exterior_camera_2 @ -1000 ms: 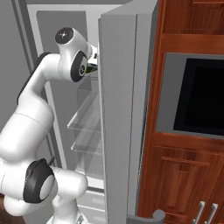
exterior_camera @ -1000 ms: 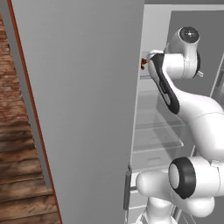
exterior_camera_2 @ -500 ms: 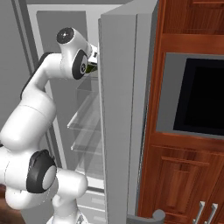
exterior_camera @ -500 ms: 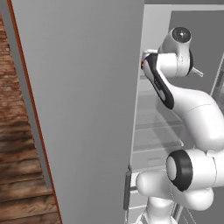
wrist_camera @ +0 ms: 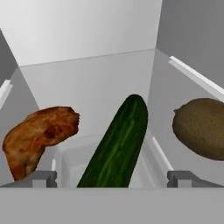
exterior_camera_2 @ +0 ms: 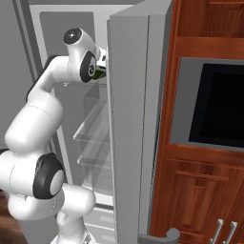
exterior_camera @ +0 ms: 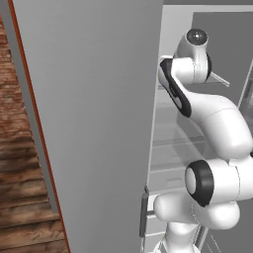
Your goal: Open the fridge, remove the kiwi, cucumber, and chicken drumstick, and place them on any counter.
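tool (wrist_camera: 112,178) jaws apart around slender dark green cucumber (wrist_camera: 117,145); reddish-brown chicken drumstick (wrist_camera: 37,138) left, olive-brown oval kiwi (wrist_camera: 201,127) right, inside light-grey fridge (exterior_camera: 94,118).

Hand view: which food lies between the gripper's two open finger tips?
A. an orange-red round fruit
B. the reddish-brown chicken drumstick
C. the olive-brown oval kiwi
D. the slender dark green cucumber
D: the slender dark green cucumber runs up from between the tips of the open gripper.

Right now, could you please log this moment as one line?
fridge: open | gripper: open, straddling cucumber | chicken drumstick, kiwi: beside it
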